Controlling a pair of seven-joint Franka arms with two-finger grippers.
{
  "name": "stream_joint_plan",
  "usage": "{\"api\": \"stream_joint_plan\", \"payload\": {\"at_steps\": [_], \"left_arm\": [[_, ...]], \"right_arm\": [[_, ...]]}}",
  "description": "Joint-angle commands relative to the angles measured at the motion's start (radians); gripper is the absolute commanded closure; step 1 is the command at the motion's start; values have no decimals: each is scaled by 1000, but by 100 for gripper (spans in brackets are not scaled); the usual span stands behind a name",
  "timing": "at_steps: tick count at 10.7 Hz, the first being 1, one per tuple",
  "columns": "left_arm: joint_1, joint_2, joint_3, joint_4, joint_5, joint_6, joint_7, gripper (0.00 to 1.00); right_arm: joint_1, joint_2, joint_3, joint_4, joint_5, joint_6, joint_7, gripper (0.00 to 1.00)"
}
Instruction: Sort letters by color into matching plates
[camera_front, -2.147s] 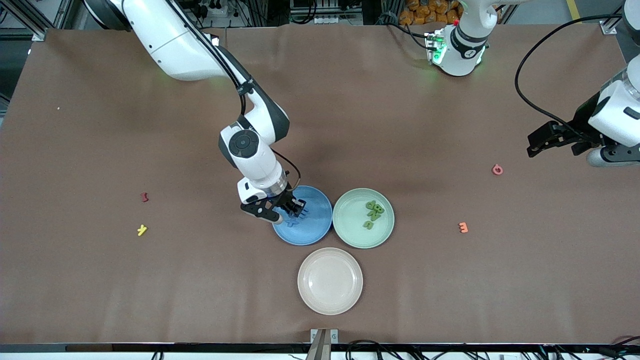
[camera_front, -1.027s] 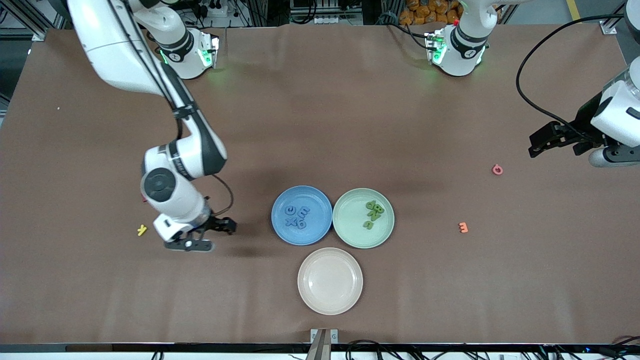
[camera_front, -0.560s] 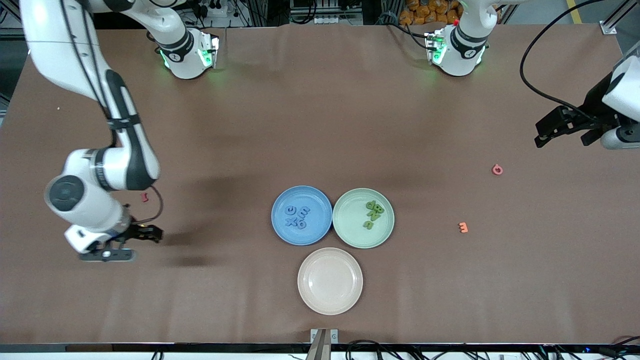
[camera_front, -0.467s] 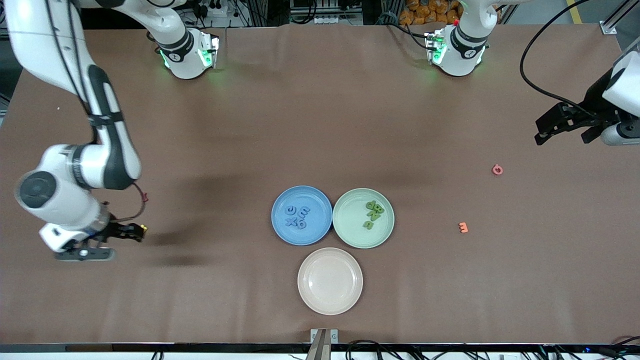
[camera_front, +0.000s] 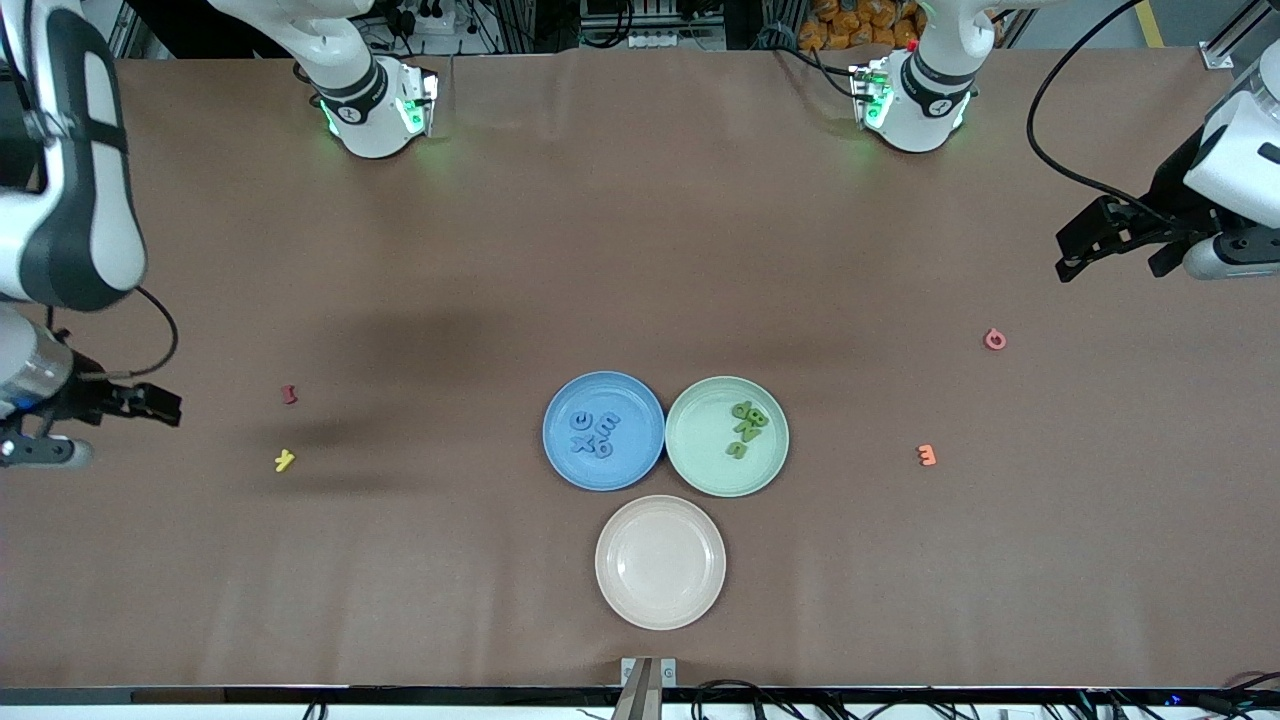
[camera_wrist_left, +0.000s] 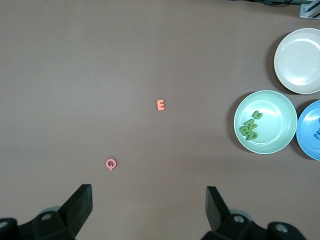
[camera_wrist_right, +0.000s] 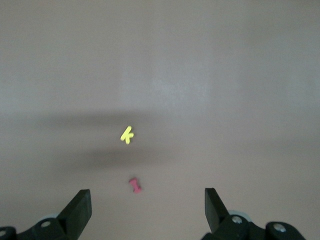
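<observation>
Letters: blue ones (camera_front: 594, 434) clustered in blue plate (camera_front: 560, 455), green ones (camera_front: 748, 428) heaped in green plate (camera_front: 700, 470), both plates touching side by side mid-table, well apart from either gripper. Sorting judged complete, with no blue or green piece visible loose on the table.

Right gripper (camera_front: 150, 405) high over the right arm's end of the table, fingers spread wide and empty; yellow piece (camera_front: 285, 461) and red piece (camera_front: 290, 394) on the cloth close to it, toward the plates. Left gripper (camera_front: 1085, 250) high over the left arm's end, fingers likewise spread with nothing between them; pink piece (camera_front: 994, 339) close to it, orange piece (camera_front: 927, 455) a little farther off toward the plates. Cream plate (camera_front: 612, 590) bare, just beside the two coloured plates and well apart from both grippers.

Possible trouble from here:
- Mistaken pickup of a stray piece, given how close yellow and red lie to the right gripper, pink and orange to the left; a drop into a coloured plate would spoil the sort.
- Careless return toward the plates, with a sweep across a rim, enough to tip a plate or scatter the light foam heap in the green one.
</observation>
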Motion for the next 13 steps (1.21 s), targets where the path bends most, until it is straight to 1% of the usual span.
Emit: {"api": "stream_joint_plan", "payload": {"at_steps": [1,3,4,5,7,9,13], "left_arm": [[3,-19,-6,-22,25,19,-17,0],[-3,-15,-7,-21,37,20,-26,0],[-2,-14,-21,-16,72,26,-33,0],[0,-12,-26,-19,77,33,-21,0],[4,-15,-29,-22,68,58,-34,0],[6,-17,-29,-24,63,69,-31,0],[8,-20,-32,-39,61,47,58,0]], "right_arm": [[2,-146,18,28,-2,-221,19,0],[22,-182,21,132,1,-402,51,0],[34,-197,21,167,11,-449,79,0],[37,-231,21,171,37,-466,117,0],[51,-259,21,168,42,-475,125,0],[51,-263,21,168,42,-469,125,0],[50,-260,18,152,39,-457,131,0]]}}
